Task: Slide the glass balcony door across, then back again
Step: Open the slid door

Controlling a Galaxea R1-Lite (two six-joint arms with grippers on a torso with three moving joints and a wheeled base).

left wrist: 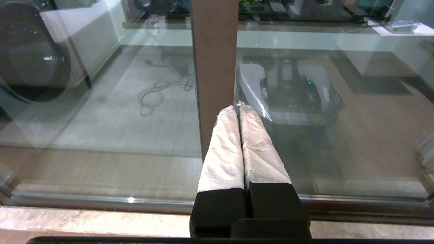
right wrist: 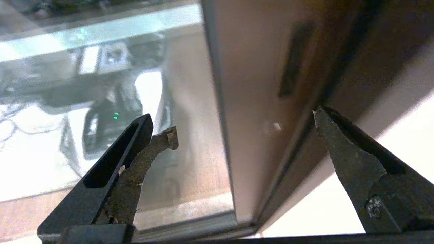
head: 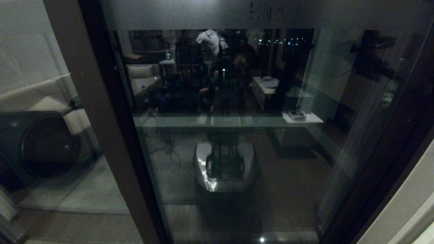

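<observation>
- Right gripper (right wrist: 244, 122) was spread wide, nothing in it. Its two fingers (right wrist: 352, 159) straddled the door's handle-side upright, one over the glass side, the other right at the dark seam where the upright meets the outer frame.
- Just past the fingertips sat the recessed slot handle (right wrist: 293, 61), a dark vertical slot in the brown upright. Looked to me like it was lining up to hook that edge for the push, no contact I could confirm though.
- The glass balcony door (head: 230, 142) filled everything ahead of that gripper, seemingly closed against the jamb beside it, so I'd say the first slide hadn't started.
- Left gripper (left wrist: 239, 105) was pinched shut, empty, parked low facing the other brown upright (left wrist: 213, 51), not involved.
- Beyond the glass, off to the left gripper's side, a washing machine (head: 40, 145) sat on the balcony.
</observation>
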